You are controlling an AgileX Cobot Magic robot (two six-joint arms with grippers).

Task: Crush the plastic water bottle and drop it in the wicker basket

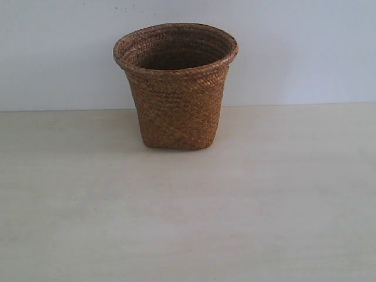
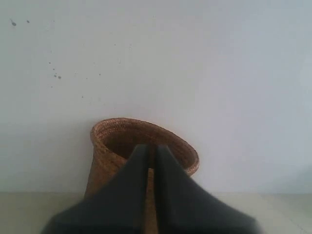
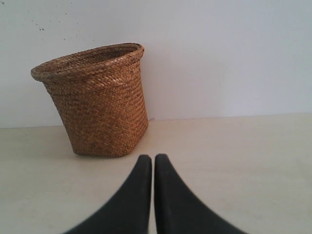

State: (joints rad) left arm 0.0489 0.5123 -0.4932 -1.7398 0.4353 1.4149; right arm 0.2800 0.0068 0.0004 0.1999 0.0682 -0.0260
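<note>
The bench (image 1: 264, 211) is a pale, whitish wood-grain surface, matte and evenly lit, running back to a plain off-white wall (image 1: 305, 47). In the left wrist view the wall carries a few small dark specks. The wicker basket (image 1: 176, 100) stands upright near the far edge of the bench, about midway along it and close to the wall. Its inside below the rim is in shadow, so its contents cannot be told. The left gripper (image 2: 151, 148) has its black fingers (image 2: 168, 195) drawn together with only a thin slit between them, holding nothing. The right gripper (image 3: 153, 158) is likewise closed and empty, above bare bench on the near side of the basket.
</note>
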